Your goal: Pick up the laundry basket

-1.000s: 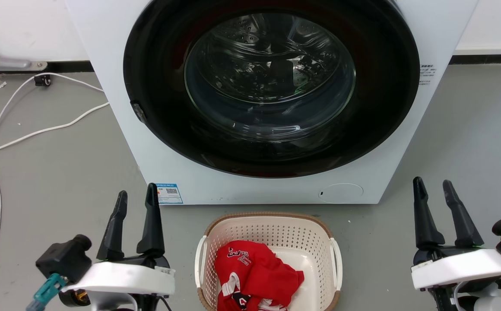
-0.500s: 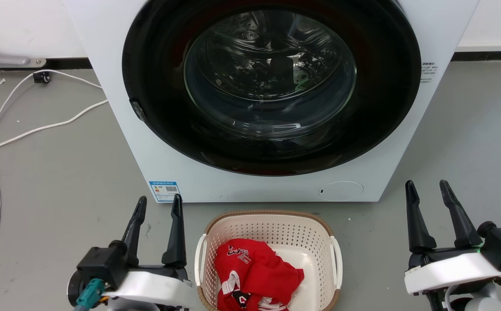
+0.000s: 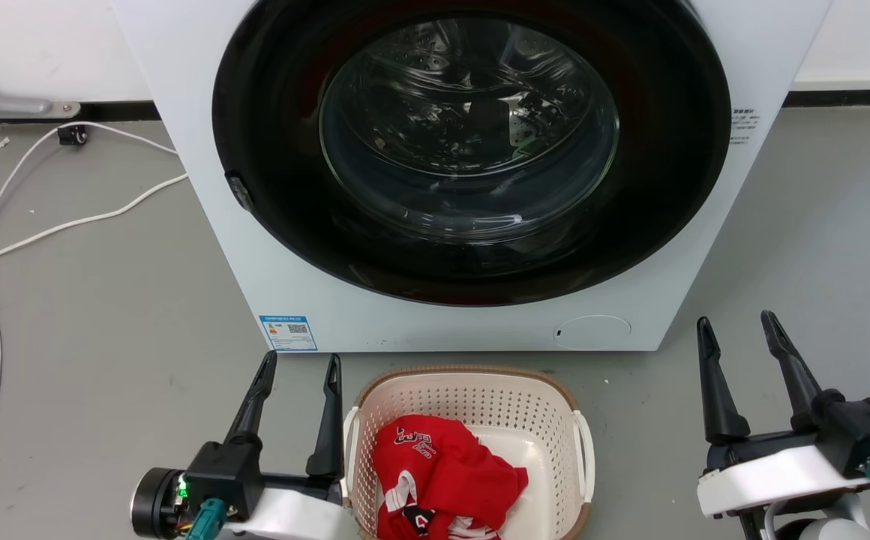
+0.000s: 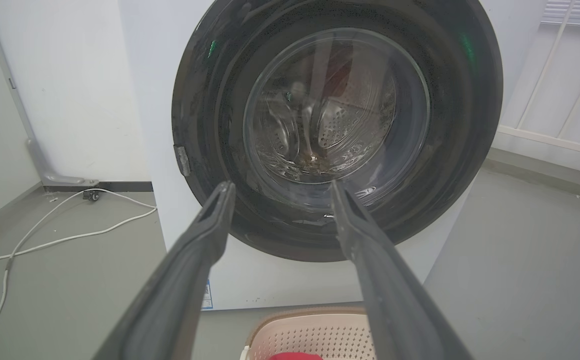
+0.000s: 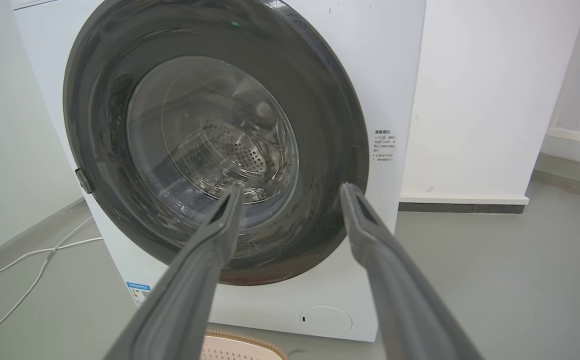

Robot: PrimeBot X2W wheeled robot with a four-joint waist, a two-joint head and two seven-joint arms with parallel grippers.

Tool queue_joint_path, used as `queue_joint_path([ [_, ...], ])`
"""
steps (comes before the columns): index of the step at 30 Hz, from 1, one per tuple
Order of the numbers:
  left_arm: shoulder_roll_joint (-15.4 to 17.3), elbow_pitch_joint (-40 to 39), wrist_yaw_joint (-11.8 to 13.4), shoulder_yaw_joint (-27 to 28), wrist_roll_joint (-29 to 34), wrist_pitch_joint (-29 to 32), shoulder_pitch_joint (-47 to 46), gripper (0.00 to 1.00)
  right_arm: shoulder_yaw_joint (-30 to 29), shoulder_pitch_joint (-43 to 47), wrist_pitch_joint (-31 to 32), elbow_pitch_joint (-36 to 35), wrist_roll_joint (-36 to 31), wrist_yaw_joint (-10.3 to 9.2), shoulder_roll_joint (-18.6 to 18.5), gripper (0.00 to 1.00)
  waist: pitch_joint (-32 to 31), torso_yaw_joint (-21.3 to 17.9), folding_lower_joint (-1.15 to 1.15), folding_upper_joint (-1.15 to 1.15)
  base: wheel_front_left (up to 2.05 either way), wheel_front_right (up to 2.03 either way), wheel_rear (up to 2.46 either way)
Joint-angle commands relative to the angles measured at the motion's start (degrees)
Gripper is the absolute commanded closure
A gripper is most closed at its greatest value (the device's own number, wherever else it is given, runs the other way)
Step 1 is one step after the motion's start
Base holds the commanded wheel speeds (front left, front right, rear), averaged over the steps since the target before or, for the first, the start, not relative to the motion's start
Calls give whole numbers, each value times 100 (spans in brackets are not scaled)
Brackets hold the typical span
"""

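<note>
The left gripper (image 3: 301, 358) has its two fingers apart and holds nothing. Its inner finger looks close to the left handle (image 3: 346, 450) of the basket (image 3: 472, 401) in the head view, but it is still high above it and points at the washer. I judge that it has yet to come down to take this handle, because the basket is wide and needs a hold on each side. The right gripper (image 3: 736, 319) is also spread and empty, and it is well apart from the right handle (image 3: 587, 457), so neither side is yet ready. The basket stands on the floor (image 3: 105, 337) close before the washer (image 3: 405, 330), between the two arms, with a red cloth (image 3: 442, 472) inside. Its near end is cut off by the bottom edge of the head view, and the wrist views catch mostly its far end.
</note>
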Motion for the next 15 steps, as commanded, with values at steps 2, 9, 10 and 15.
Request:
queue_joint_path([
  [2, 23, -16, 47, -27, 120, -55, 37, 0, 4, 52, -72, -50, -114, -2, 12, 0, -9, 2, -1, 0, 0, 0, 0],
  [9, -175, 58, -157, 168, 39, -133, 160, 0, -19, 94, -141, 35, 22, -2, 14, 0, -21, 3, -1, 0, 0, 0, 0],
  [10, -227, 90, -233, 226, -19, -141, 191, 0, -26, 93, -156, 63, 17, -2, 15, 0, -23, 0, -1, 0, 0, 0, 0],
  [15, -343, 206, -534, 421, 220, -194, 256, 0, -1, 97, -203, 159, -85, -2, 16, 0, -25, -33, -1, 0, 0, 0, 0],
])
